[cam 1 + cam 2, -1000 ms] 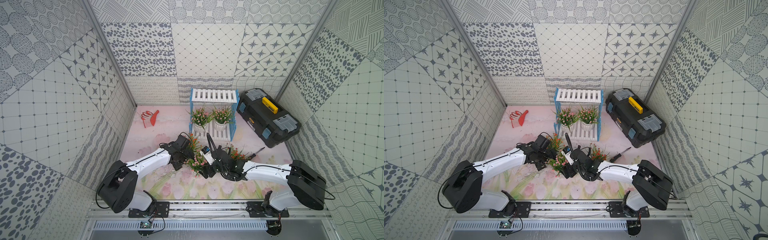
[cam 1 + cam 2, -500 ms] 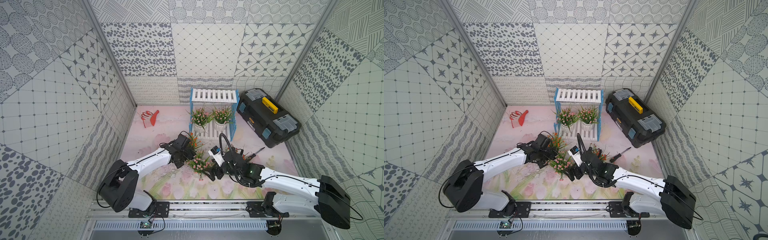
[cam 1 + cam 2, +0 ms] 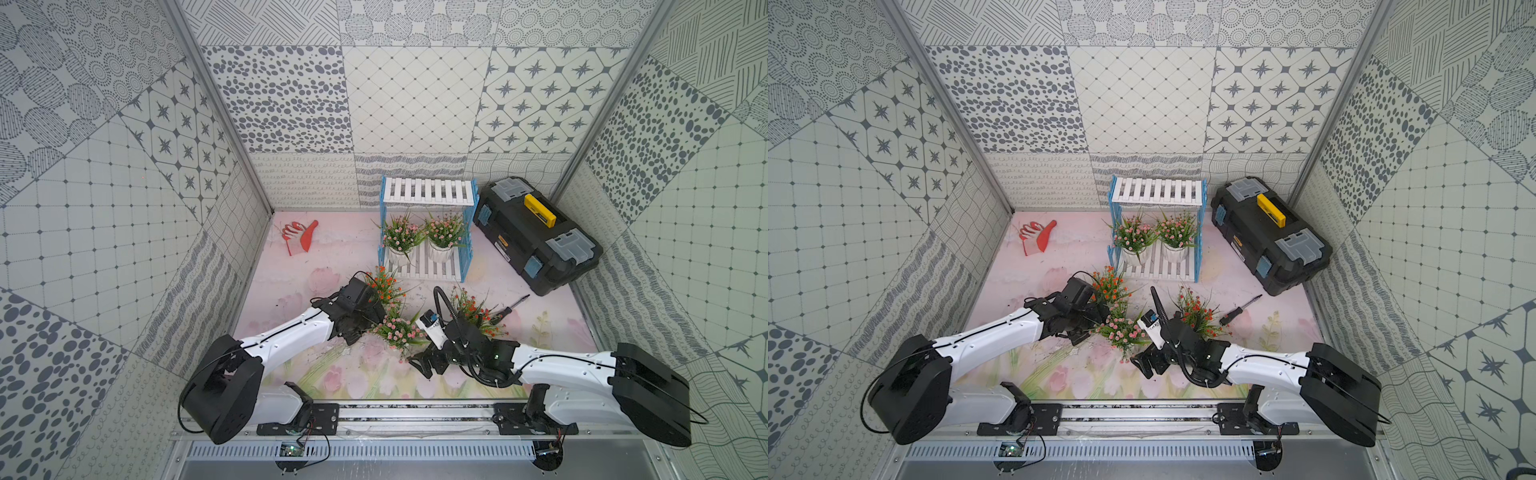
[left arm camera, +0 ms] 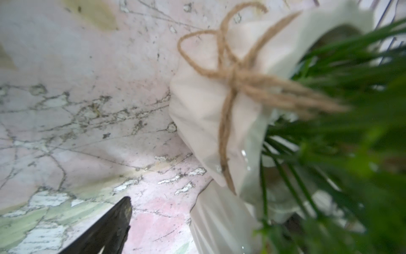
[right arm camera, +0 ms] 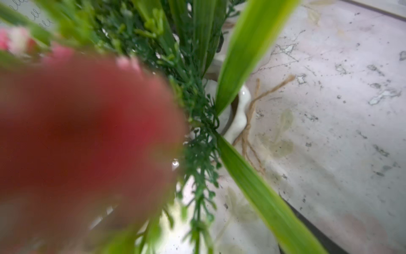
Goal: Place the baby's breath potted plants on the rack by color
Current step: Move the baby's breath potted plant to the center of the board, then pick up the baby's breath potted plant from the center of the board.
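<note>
The rack [image 3: 428, 192] [image 3: 1158, 191] stands at the back with two pink baby's breath potted plants [image 3: 401, 237] [image 3: 444, 230] on its lower shelf. On the floor, in both top views, stand an orange-red plant [image 3: 385, 286], a pink plant [image 3: 397, 330] [image 3: 1121, 330] and a second orange-red plant [image 3: 473, 311]. My left gripper [image 3: 365, 328] is open beside the pink plant. In its wrist view one finger [image 4: 107, 226] stands apart from a white pot [image 4: 219, 224]; the other finger is hidden by leaves. My right gripper [image 3: 419, 365] [image 3: 1141, 367] is open and empty, just in front of the pink plant.
A black toolbox [image 3: 536, 232] with a yellow handle sits to the right of the rack. A red and white glove [image 3: 300, 237] lies at the back left. A screwdriver [image 3: 509, 305] lies near the right orange-red plant. Tiled walls close in three sides.
My right gripper has opened, let go of the pink plant and drawn back toward the front rail. The left arm has hardly moved. The pink plant stands on the floor.
</note>
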Tool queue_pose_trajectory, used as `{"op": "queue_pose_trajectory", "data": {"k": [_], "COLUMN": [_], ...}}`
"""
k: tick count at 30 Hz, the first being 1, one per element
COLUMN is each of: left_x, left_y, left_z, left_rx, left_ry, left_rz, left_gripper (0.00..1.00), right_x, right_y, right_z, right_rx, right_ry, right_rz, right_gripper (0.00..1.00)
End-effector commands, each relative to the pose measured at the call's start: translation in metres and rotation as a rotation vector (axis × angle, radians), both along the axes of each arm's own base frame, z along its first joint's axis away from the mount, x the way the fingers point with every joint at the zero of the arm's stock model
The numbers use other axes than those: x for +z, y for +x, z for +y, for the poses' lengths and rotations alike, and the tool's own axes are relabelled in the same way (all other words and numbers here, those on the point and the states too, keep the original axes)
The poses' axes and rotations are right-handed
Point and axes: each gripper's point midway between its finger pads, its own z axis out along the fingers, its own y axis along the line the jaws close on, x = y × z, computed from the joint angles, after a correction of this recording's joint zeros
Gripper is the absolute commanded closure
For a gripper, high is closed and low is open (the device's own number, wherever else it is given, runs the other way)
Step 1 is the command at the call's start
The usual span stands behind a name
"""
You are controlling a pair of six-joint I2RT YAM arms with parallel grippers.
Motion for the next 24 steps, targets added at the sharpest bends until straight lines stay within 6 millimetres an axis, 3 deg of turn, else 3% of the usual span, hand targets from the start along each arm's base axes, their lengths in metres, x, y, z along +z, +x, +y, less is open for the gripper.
{"op": "queue_pose_trajectory", "data": {"k": [1,12,24], "left_x": [-0.001,0.001,-0.001], "left_y": [0.001,0.001,-0.001], "left_z": [0.007,0.007,0.006], "left_rx": [0.035,0.033,0.024], "left_ry": [0.022,0.021,0.019], "left_rz": [-0.022,-0.02,-0.012], "left_gripper": [0.03,0.03,0.03], "right_x": [0.02,0.019,0.015], "right_y": [0.012,0.025,0.043], "right_z": [0.013,0.045,0.062], "right_rx": [-0.027,-0.063,-0.131], "right_ry": [0.094,0.152,0.192], "right_rz": [-0.114,-0.236,-0.294], "right_gripper": [0.02,0.02,0.02]}}
